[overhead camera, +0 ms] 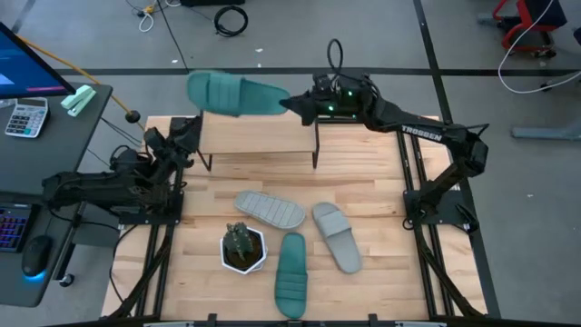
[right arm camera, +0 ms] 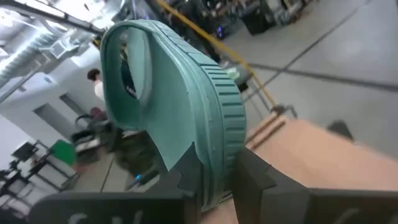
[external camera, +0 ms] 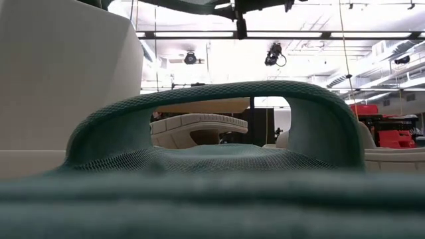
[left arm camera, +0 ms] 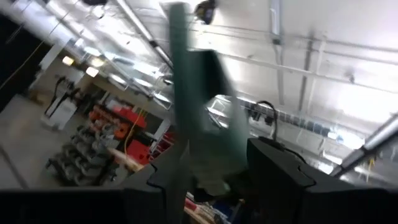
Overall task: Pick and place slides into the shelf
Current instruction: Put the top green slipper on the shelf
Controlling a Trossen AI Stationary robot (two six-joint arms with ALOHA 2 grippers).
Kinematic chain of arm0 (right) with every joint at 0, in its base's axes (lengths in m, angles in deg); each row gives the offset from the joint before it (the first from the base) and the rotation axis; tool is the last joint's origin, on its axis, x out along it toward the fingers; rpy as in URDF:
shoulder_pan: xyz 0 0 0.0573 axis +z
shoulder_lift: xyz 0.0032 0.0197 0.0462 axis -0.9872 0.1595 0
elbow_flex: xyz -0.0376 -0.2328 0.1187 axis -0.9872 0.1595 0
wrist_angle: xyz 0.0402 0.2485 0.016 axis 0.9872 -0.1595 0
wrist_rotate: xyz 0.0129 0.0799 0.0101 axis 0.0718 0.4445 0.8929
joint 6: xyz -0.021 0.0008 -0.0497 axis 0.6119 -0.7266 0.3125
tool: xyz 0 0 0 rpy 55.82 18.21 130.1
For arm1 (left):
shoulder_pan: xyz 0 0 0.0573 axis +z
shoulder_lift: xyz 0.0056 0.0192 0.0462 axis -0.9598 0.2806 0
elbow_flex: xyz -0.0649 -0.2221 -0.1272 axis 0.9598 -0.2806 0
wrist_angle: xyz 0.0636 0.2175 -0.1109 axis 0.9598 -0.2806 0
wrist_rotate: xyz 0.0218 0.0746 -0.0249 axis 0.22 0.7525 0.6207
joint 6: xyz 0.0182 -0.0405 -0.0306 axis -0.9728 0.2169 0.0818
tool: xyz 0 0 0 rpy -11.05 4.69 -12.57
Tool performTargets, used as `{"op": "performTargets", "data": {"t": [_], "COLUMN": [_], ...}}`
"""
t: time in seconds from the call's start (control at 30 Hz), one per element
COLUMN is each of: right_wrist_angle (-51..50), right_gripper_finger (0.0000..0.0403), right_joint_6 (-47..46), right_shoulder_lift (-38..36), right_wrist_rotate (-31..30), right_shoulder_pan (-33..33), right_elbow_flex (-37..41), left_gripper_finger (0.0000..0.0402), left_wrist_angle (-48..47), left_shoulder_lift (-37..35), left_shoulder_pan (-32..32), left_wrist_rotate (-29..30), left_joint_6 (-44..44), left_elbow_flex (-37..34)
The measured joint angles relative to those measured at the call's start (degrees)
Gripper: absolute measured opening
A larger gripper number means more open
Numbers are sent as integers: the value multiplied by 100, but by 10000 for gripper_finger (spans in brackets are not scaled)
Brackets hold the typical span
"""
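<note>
My right gripper [overhead camera: 292, 103] is shut on a teal slide [overhead camera: 234, 94], held in the air over the far left corner of the shelf [overhead camera: 259, 134], a low rack with a light wooden top. At the table's left, my left gripper [overhead camera: 186, 132] is open, pointing upward, apart from that slide. Two grey slides [overhead camera: 270, 209] [overhead camera: 338, 236] and a second teal slide [overhead camera: 292, 274] lie flat on the tabletop. The low view looks through the strap of the lying teal slide [external camera: 212, 166] at a grey slide [external camera: 199, 129]. My right gripper pinches the teal slide's sole at the end away from the strap [right arm camera: 214, 168], one finger [right arm camera: 186, 177] on each face. The fingers come level from the table's right, along the slide. The slide is lifted clear and juts out toward the left.
A small plant in a white pot [overhead camera: 243, 247] stands near the table's front, left of the lying teal slide. A desk with a calculator [overhead camera: 27, 116] stands beyond the table's left edge. Bare tabletop [overhead camera: 372, 186] lies in front of the shelf at the right.
</note>
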Motion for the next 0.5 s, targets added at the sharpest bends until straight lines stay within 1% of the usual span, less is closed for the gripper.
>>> {"op": "performTargets", "data": {"t": [0.2, 0.37, 0.5], "right_wrist_angle": [24, 10, 10], "right_gripper_finger": [57, 57, 57], "right_joint_6": [17, 9, 18], "right_shoulder_lift": [177, 180, 173], "right_wrist_rotate": [6, 41, 37], "right_shoulder_pan": [-60, -50, -50], "right_elbow_flex": [-256, -259, -260], "left_gripper_finger": [176, 205, 232], "left_wrist_angle": [-17, -3, -21], "left_shoulder_lift": [695, 1139, 1318], "left_shoulder_pan": [64, 309, 483], "left_wrist_rotate": [-79, -85, -82], "left_joint_6": [-438, -348, -37], "left_elbow_flex": [630, 835, 843]}}
